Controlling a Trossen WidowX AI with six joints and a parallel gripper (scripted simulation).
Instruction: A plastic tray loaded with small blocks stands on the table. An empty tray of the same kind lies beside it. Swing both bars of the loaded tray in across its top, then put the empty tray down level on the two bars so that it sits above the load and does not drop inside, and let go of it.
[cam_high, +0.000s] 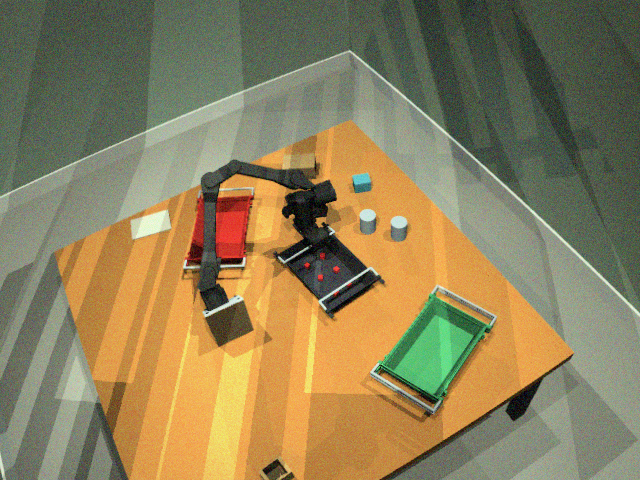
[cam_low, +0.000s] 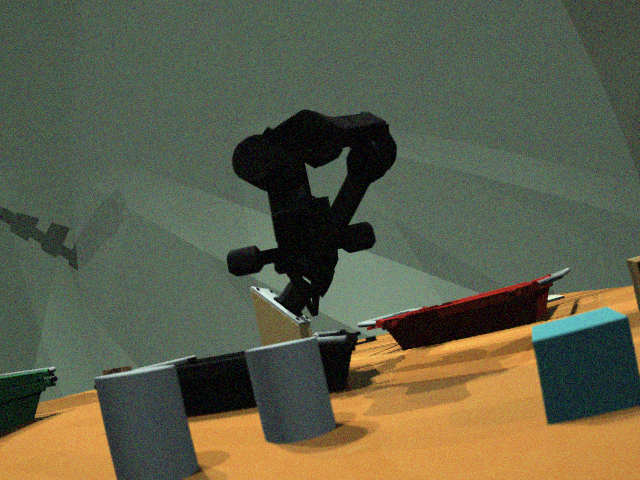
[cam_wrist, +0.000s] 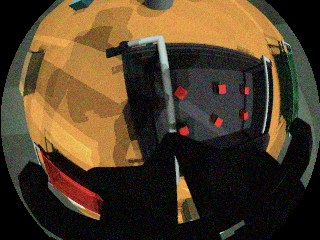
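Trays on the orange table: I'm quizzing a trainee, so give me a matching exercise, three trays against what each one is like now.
1. dark plastic tray
2. red plastic tray
3. green plastic tray

a. empty, partly under the arm
b. holds small red blocks
c. empty, near the table's corner, far from the pincer

Pairs: 1-b, 2-a, 3-c

On the orange table (cam_high: 320, 413) there are 3 trays: 1 red tray (cam_high: 227, 227), 1 dark tray (cam_high: 343, 260) and 1 green tray (cam_high: 431, 348). The dark tray holds 6 small red blocks (cam_high: 336, 269). There are 2 grey cylinders (cam_high: 367, 221), 1 teal cube (cam_high: 361, 182) and 1 white card (cam_high: 150, 224).
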